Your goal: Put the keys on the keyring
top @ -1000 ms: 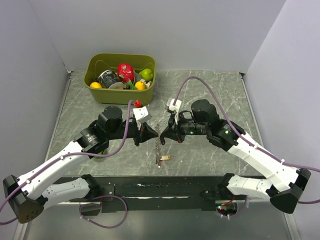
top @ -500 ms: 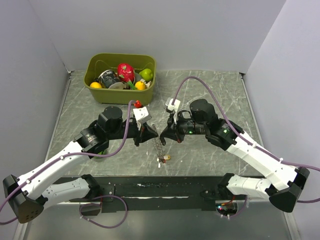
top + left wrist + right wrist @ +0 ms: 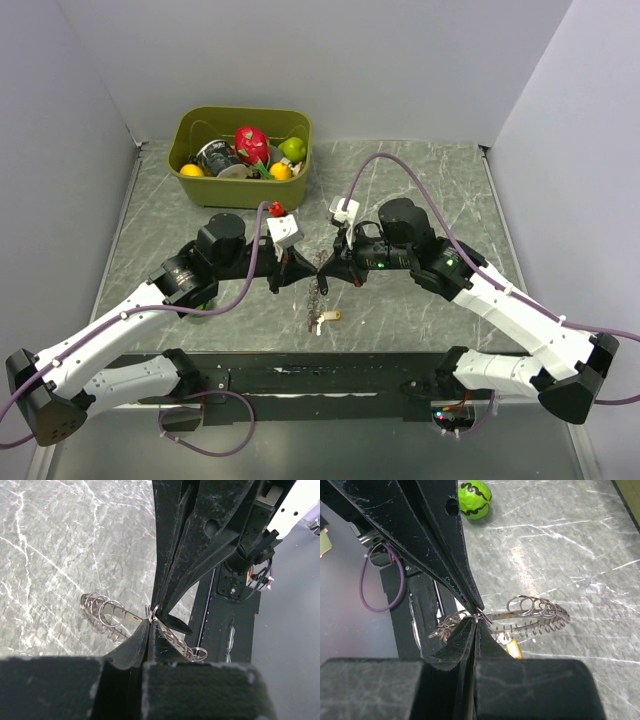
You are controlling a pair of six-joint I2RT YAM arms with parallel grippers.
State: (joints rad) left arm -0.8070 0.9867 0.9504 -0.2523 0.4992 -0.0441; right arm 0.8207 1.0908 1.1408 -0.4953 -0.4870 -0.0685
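Observation:
The keyring [image 3: 318, 295] is a thin metal band strung with many small wire rings. It hangs between the two arms well above the table. My left gripper [image 3: 312, 270] and right gripper [image 3: 324, 268] meet tip to tip over it. In the left wrist view the left gripper [image 3: 150, 622] is shut on a small ring of the keyring [image 3: 112, 614]. The right gripper [image 3: 476, 622] is shut on the same spot of the keyring [image 3: 535, 611]. A yellow key [image 3: 513, 648] tag sits under the band, apparently on one of its rings; from above this tag [image 3: 331, 316] shows near the keyring's low end. A silver key shows beside the tag.
An olive bin [image 3: 190, 170] of toy fruit and cups stands at the back left. A green ball [image 3: 475, 499] lies on the marble table [image 3: 430, 180] partly under the left arm. A black strip [image 3: 300, 378] runs along the near edge.
The two gripper tips have not moved, and the hanging keyring with the yellow tag has swayed a little. Both grips are unchanged.

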